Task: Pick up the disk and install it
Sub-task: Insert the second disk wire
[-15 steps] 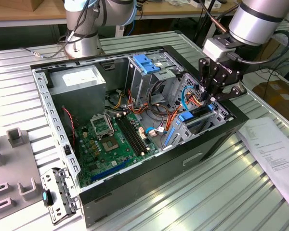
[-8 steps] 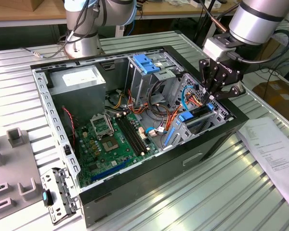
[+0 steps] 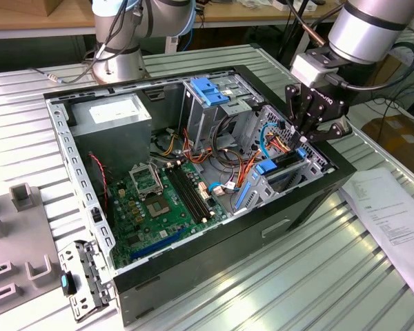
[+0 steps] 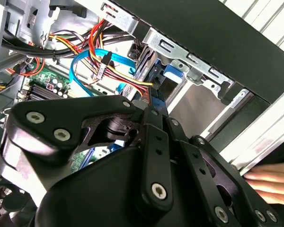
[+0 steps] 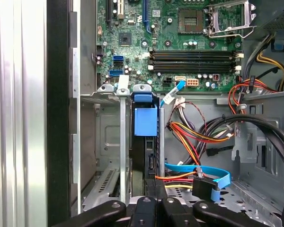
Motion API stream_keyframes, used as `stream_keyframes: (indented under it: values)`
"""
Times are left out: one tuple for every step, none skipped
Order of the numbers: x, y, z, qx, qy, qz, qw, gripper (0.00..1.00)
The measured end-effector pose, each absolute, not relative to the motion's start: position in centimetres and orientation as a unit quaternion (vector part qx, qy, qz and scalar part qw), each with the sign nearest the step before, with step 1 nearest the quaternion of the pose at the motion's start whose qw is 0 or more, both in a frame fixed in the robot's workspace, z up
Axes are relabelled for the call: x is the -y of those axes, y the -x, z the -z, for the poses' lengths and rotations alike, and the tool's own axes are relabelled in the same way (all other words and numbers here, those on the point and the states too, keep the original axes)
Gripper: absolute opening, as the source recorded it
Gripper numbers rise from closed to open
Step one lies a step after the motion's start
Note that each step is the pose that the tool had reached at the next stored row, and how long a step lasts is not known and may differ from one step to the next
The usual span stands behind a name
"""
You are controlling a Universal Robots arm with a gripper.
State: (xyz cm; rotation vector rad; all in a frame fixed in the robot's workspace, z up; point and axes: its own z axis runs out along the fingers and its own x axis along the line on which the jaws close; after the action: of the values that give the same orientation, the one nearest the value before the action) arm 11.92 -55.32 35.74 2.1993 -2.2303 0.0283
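Note:
The disk [image 3: 283, 165] stands on edge in a slot of the metal drive cage [image 3: 313, 164] at the corner of the open computer case [image 3: 193, 172] on the exterior view's right. Its blue carrier rail and tab [image 5: 146, 121] face along the slot in the first wrist view, and the blue rail [image 4: 157, 91] also shows in the second wrist view. My gripper [image 3: 302, 146] reaches down from above onto the disk's end by the perforated case wall. Its fingers [image 5: 152, 188] are drawn together on the disk's edge [image 5: 149, 158]. The arm's black linkage hides the contact itself in the second wrist view.
Red, yellow and blue cables [image 5: 199, 137] lie beside the slot. A larger blue bracket [image 3: 210, 89] tops another cage. The motherboard [image 3: 165, 200] covers part of the case floor. A paper sheet [image 3: 393, 214] lies outside the case. A person's hand [image 4: 272, 182] rests near it.

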Motion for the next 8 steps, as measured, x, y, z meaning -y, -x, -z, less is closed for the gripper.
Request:
stream_keyframes:
  values:
    - [55.3, -11.9, -35.8, 0.712, -0.702, -0.009, 0.005, 0.11]
    - [55.3, -11.9, -35.8, 0.712, -0.702, -0.009, 0.005, 0.11]
    - [55.3, -11.9, -35.8, 0.712, -0.702, -0.009, 0.005, 0.11]
    - [55.3, -11.8, -35.8, 0.712, -0.702, -0.009, 0.005, 0.11]
    - [55.3, -11.5, -35.8, 0.712, -0.702, -0.009, 0.005, 0.11]
    - [55.3, -11.4, -36.2, 0.712, -0.702, -0.009, 0.005, 0.11]
    - [55.0, -11.4, -37.0, 0.712, -0.702, -0.009, 0.005, 0.11]
    - [54.8, -11.4, -37.5, 0.712, -0.702, -0.009, 0.005, 0.11]
